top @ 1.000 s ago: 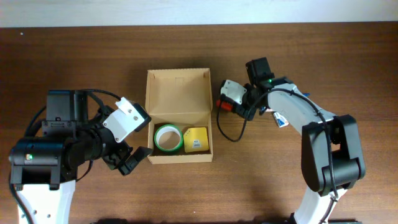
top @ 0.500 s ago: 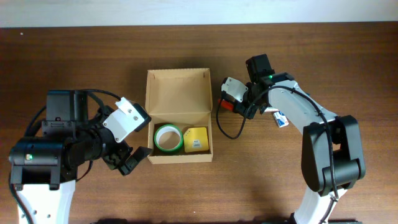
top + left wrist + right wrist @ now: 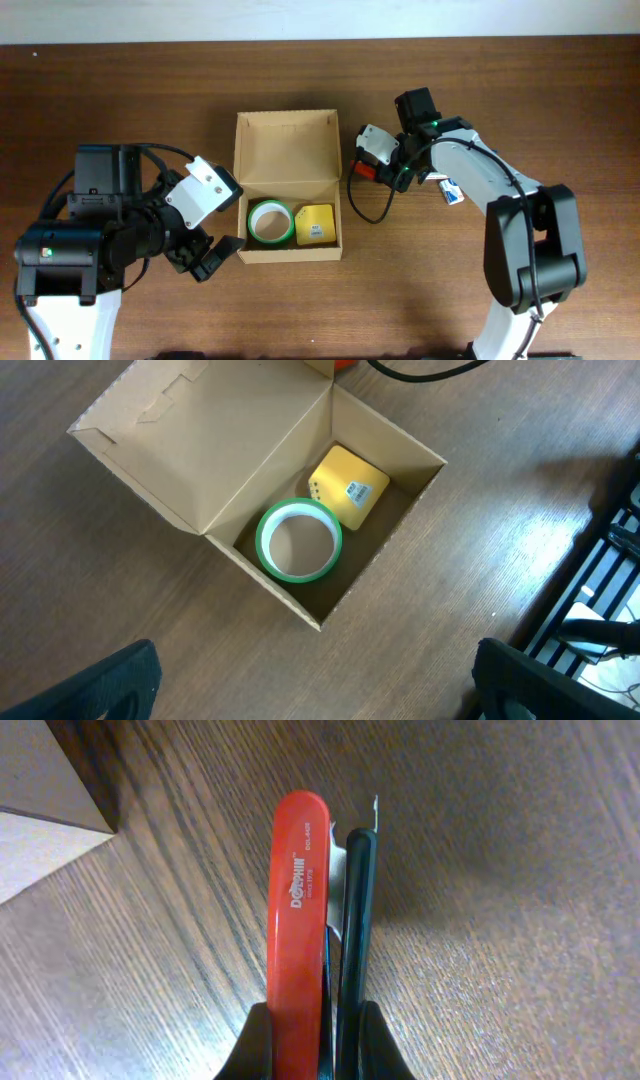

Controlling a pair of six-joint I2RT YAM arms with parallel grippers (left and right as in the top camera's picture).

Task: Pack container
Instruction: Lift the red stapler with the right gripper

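Note:
The tan cardboard container [image 3: 286,150] lies open mid-table with its flap lid folded back; it also shows in the left wrist view [image 3: 215,470]. Inside are a green tape roll [image 3: 270,222] [image 3: 298,540] and a yellow block [image 3: 316,225] [image 3: 348,487]. My right gripper [image 3: 372,167] [image 3: 320,1040] is shut on a red and black stapler [image 3: 300,910], held just right of the container's upper right corner [image 3: 40,780], low over the table. My left gripper [image 3: 210,260] is open and empty, left of the container's front corner.
A black cable [image 3: 370,205] from the right arm loops above the table right of the container. A small white and blue item [image 3: 450,192] lies by the right arm. Dark frame parts [image 3: 600,560] show past the table edge in the left wrist view.
My right gripper with the stapler has barely shifted from a second ago, but is moving now. The left arm has not moved.

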